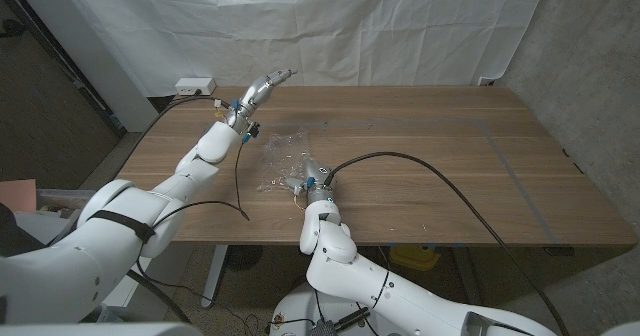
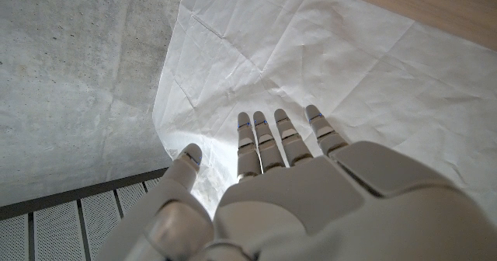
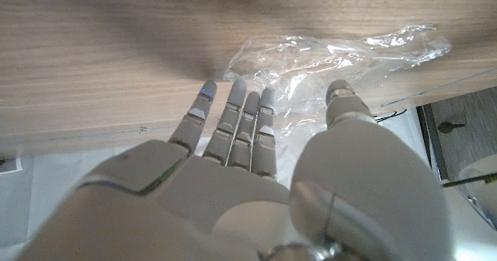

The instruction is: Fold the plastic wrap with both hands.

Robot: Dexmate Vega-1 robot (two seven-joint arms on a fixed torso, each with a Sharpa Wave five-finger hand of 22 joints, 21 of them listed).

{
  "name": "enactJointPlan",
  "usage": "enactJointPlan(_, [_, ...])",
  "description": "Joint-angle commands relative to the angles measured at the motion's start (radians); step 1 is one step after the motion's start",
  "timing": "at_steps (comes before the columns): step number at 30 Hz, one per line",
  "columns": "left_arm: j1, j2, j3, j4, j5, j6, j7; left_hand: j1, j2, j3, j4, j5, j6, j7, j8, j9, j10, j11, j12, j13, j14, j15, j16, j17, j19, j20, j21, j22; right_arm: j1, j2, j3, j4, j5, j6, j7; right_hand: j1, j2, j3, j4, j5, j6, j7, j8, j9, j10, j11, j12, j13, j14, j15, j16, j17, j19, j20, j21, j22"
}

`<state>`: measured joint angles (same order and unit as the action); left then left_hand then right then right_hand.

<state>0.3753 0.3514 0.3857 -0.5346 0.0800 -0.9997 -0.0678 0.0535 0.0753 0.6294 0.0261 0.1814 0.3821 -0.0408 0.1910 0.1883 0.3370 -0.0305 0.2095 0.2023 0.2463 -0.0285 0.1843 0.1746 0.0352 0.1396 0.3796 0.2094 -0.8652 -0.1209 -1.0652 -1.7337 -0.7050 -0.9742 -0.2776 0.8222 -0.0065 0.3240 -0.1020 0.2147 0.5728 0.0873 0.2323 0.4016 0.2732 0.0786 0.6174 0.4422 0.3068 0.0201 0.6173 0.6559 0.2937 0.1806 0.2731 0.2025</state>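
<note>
A crumpled sheet of clear plastic wrap (image 1: 284, 161) lies on the wooden table (image 1: 430, 166) left of centre. My right hand (image 1: 312, 176) is low at the wrap's near right edge, fingers stretched out and apart, holding nothing. In the right wrist view that right hand (image 3: 256, 183) reaches toward the plastic wrap (image 3: 326, 67), with its fingertips (image 3: 237, 98) at the edge. My left hand (image 1: 265, 86) is raised above the table's far left corner, beyond the wrap, fingers extended. The left wrist view shows the left hand (image 2: 287, 183) spread and empty against the white backdrop.
A white cloth backdrop (image 1: 330, 21) hangs behind the table. A power strip (image 1: 195, 84) sits off the far left corner. Black cables (image 1: 420, 166) run from my right wrist over the table's near half. Bare wood stretches to the right.
</note>
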Motion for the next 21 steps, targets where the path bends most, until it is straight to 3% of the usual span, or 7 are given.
enactJointPlan(1, [0.008, 0.003, -0.010, -0.015, -0.004, -0.004, -0.008, 0.003, -0.004, 0.001, -0.006, -0.001, -0.002, 0.000, 0.002, 0.002, -0.003, -0.002, 0.004, 0.005, -0.005, 0.000, 0.001, 0.001, -0.003, 0.000, -0.002, 0.003, 0.018, -0.076, -0.028, -0.105, -0.014, -0.101, 0.081, -0.006, 0.000, -0.005, -0.001, 0.006, 0.003, -0.004, 0.005, 0.004, -0.010, -0.001, -0.003, 0.003, -0.012, 0.002, -0.003, 0.003, -0.005, -0.001, -0.009, 0.004])
enactJointPlan(5, [0.010, 0.004, -0.012, -0.024, 0.001, -0.003, -0.003, 0.003, -0.004, 0.001, -0.006, -0.001, -0.004, -0.002, 0.001, 0.002, -0.003, -0.003, 0.005, 0.005, -0.005, 0.001, 0.001, 0.001, -0.003, 0.000, -0.002, 0.003, 0.064, -0.108, -0.077, -0.140, -0.035, -0.155, 0.159, -0.022, -0.001, -0.017, 0.000, 0.010, -0.065, -0.016, -0.008, 0.012, -0.063, -0.002, -0.024, 0.008, -0.053, 0.007, -0.020, -0.003, -0.036, 0.004, -0.022, 0.005])
enactJointPlan(6, [0.011, 0.005, -0.013, -0.027, 0.000, -0.002, -0.004, 0.003, -0.004, 0.001, -0.006, -0.001, -0.004, -0.002, 0.001, 0.002, -0.002, -0.002, 0.005, 0.005, -0.004, 0.001, 0.001, 0.001, -0.003, -0.001, -0.002, 0.003, 0.098, -0.138, -0.083, -0.184, -0.008, -0.184, 0.253, -0.032, -0.006, -0.024, 0.002, 0.010, -0.077, -0.015, -0.009, 0.014, -0.076, 0.001, -0.029, 0.008, -0.065, 0.008, -0.026, -0.005, -0.045, 0.007, -0.026, 0.005])
enactJointPlan(12, [0.015, 0.006, -0.017, -0.043, 0.005, 0.008, 0.000, 0.003, -0.004, 0.001, -0.006, -0.001, -0.003, -0.001, 0.002, 0.002, -0.004, -0.002, 0.004, 0.005, -0.004, 0.001, 0.002, 0.001, -0.004, 0.000, -0.003, 0.003, 0.204, -0.227, -0.107, -0.305, 0.093, -0.259, 0.453, -0.148, -0.036, -0.111, 0.037, 0.056, -0.266, 0.028, -0.035, 0.034, -0.249, 0.035, -0.087, 0.027, -0.242, 0.060, -0.075, 0.007, -0.180, 0.027, -0.069, 0.009])
enactJointPlan(15, [0.017, 0.006, -0.018, -0.053, 0.010, 0.019, 0.005, 0.002, -0.004, 0.001, -0.006, -0.001, -0.002, -0.001, 0.002, 0.002, -0.005, -0.003, 0.004, 0.005, -0.004, 0.000, 0.002, 0.001, -0.004, 0.000, -0.003, 0.003, 0.217, -0.275, -0.080, -0.364, 0.146, -0.247, 0.478, -0.187, -0.063, -0.151, 0.048, 0.067, -0.317, 0.027, -0.038, 0.037, -0.314, 0.040, -0.103, 0.035, -0.299, 0.072, -0.092, 0.013, -0.226, 0.032, -0.076, 0.011])
enactJointPlan(18, [0.018, 0.005, -0.018, -0.060, 0.014, 0.022, 0.008, 0.002, -0.004, 0.001, -0.006, -0.001, -0.002, -0.001, 0.002, 0.002, -0.003, -0.003, 0.005, 0.005, -0.003, 0.000, 0.002, 0.001, -0.004, 0.000, -0.003, 0.003, 0.355, -0.326, -0.179, -0.400, 0.172, -0.332, 0.586, -0.225, -0.104, -0.193, 0.058, 0.071, -0.361, 0.022, -0.043, 0.038, -0.356, 0.031, -0.112, 0.041, -0.346, 0.069, -0.112, 0.013, -0.275, 0.020, -0.082, 0.012])
enactJointPlan(21, [0.021, 0.004, -0.019, -0.069, 0.016, 0.026, 0.009, 0.002, -0.003, 0.001, -0.006, -0.001, -0.003, 0.001, 0.002, 0.002, -0.002, -0.002, 0.005, 0.005, -0.004, 0.000, 0.002, 0.001, -0.004, 0.000, -0.003, 0.003, 0.316, -0.351, -0.140, -0.430, 0.200, -0.308, 0.513, -0.226, -0.121, -0.211, 0.055, 0.079, -0.404, 0.014, -0.049, 0.039, -0.400, 0.021, -0.124, 0.044, -0.384, 0.060, -0.131, 0.010, -0.302, 0.005, -0.082, 0.013])
